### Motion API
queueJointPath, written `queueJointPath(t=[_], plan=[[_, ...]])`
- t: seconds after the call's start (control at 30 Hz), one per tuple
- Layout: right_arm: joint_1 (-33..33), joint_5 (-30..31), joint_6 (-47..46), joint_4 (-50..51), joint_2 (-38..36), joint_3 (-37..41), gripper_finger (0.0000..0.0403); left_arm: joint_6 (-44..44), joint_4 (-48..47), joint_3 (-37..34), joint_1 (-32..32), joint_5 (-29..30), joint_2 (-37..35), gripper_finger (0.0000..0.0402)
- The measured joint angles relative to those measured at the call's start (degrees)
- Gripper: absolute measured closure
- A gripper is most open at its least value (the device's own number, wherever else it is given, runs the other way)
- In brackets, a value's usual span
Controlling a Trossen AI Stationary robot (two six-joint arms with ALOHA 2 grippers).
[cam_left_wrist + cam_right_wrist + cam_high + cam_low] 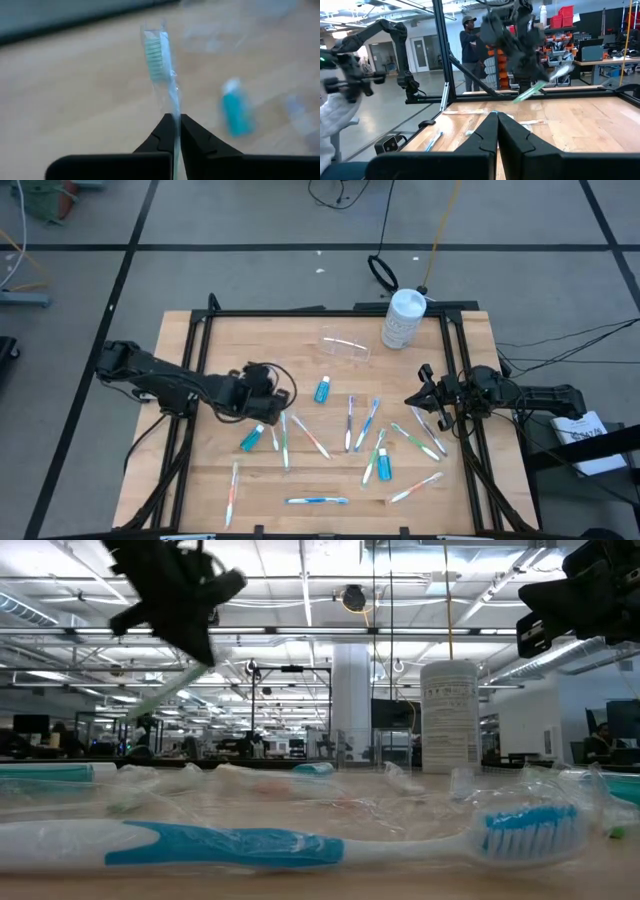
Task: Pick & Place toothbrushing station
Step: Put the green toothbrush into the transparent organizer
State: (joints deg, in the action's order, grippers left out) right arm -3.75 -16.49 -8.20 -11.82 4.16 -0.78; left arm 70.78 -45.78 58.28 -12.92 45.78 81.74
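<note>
Left hand (175, 131): raised over the bench's (200, 480) left half, fingers clamped on a green-bristled toothbrush (161, 60) held clear of the surface, still in its clear wrapper.

Right hand (424, 402): raised near the right edge of the bench, fingers pressed together, holding nothing.

Clear holder (346, 346): lying toward the far side of the bench, just beside the white bottle (404, 318).

Remaining toothbrushes (350, 423) and blue toothpaste tubes (321, 390): scattered flat across the middle and near part of the bench.

Person (468, 47): standing beyond the bench.
</note>
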Motion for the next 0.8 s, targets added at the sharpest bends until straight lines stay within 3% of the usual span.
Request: queueJointPath(t=[0.17, 0.37, 0.47, 0.67, 0.8], plan=[[-0.01, 0.02, 0.06, 0.02, -0.01, 0.0, 0.0399, -19.1, 27.89, 0.0, 0.44, 8.39, 1.67, 0.0385], [-0.01, 0.04, 0.08, -0.02, -0.02, -0.01, 0.0399, -46.05, 58.93, 0.0, 1.94, 2.18, 6.64, 0.0393], [0.0, 0.07, 0.19, 0.02, 0.0, -0.01, 0.0399, -53.14, 70.2, -0.02, 3.29, -1.43, 10.44, 0.0384], [-0.01, 0.09, 0.3, 0.02, 0.02, 0.0, 0.0399, -64.63, 88.67, -0.07, 10.36, 2.71, 18.29, 0.0396], [-0.02, 0.08, 0.3, -0.01, 0.02, -0.01, 0.0399, -69.58, 100.77, -0.07, 17.37, 1.76, 23.41, 0.0381]])
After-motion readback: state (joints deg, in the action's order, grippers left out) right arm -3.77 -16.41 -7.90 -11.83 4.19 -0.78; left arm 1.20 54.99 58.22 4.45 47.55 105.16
